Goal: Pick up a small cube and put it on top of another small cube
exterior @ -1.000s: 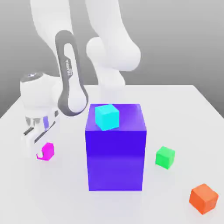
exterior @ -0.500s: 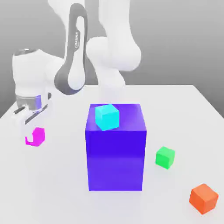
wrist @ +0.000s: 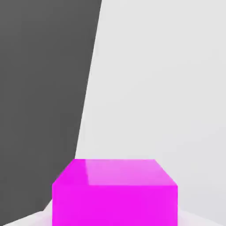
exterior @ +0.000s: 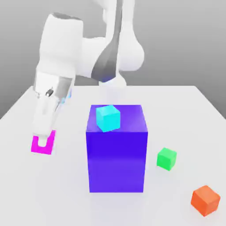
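A white Panda arm leans in from the back of a pale table (exterior: pixel 185 110), its gripper (exterior: pixel 43 140) angled down toward the exterior view's left. The fingers (exterior: pixel 40 132) are drawn in tight on the magenta cube (exterior: pixel 43 144), which sits pinched between their tips — a white finger covers the middle of the cube's upper face, leaving a U of pink around it. No shadow or contact line makes plain whether the cube is clear of the table or touching it.

In the hand view the magenta cube (wrist: pixel 114 192) sits close to the lens, its lit top face and darker front face both plain, with the pale table (wrist: pixel 167 79) running away behind it and dark ground past the table's slanted edge.

At the centre of the table stands a tall blue block (exterior: pixel 116 148), and on its top, near the front corner on the exterior view's left, rests a cyan cube (exterior: pixel 108 117), turned slightly askew. The green cube (exterior: pixel 167 158) lies on the table just beside the block on the exterior view's right, apart from it and nothing on top of it. An orange cube (exterior: pixel 205 199) sits nearer the camera, close to the table's front corner on that same side — well apart from the gripper and its load, with the blue block standing between the magenta cube and the green one.
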`<state>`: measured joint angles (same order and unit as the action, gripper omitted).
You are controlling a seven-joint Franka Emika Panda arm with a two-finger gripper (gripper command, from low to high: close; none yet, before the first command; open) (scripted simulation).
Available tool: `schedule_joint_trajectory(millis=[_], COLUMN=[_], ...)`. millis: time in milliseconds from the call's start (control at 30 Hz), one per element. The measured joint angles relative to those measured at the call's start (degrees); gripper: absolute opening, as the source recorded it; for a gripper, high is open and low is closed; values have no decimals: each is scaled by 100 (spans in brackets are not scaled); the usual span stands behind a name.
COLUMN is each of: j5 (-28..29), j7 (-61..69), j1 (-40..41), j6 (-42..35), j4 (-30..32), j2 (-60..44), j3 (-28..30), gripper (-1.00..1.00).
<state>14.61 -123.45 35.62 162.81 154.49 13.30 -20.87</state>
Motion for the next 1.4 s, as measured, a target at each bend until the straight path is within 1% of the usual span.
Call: schedule_joint_trajectory(millis=[200, 233, 500, 533, 600, 800, 967, 1000, 1067, 1233, 1400], j5=[602, 613, 16, -158, -685, -2417, -3741, -3778, -3560, -2718, -1885], j7=[-888, -1051, -2382, -2450, -2398, -2047, -1838, -1886, -2089, -2676, -3231], j1=[-198, -294, -1480, -1656, -2064, -3326, -4315, -4328, -4139, -3409, -2783], j6=[-167, -215, -583, -605, -640, -824, -1082, -1109, -1106, -918, -550], j4=[-420, -433, -90, -2, 233, 968, 1534, 1587, 1619, 1598, 1575], j2=[-13, -17, -56, -35, 75, 443, 709, 704, 614, 245, -210], j3=[-1038, -1219, -2594, -2645, -2535, -1963, -1532, -1538, -1647, -2082, -2460], gripper=[-100, -100, -100, -100, -100, -100, -100, -100, -100, -100, -100])
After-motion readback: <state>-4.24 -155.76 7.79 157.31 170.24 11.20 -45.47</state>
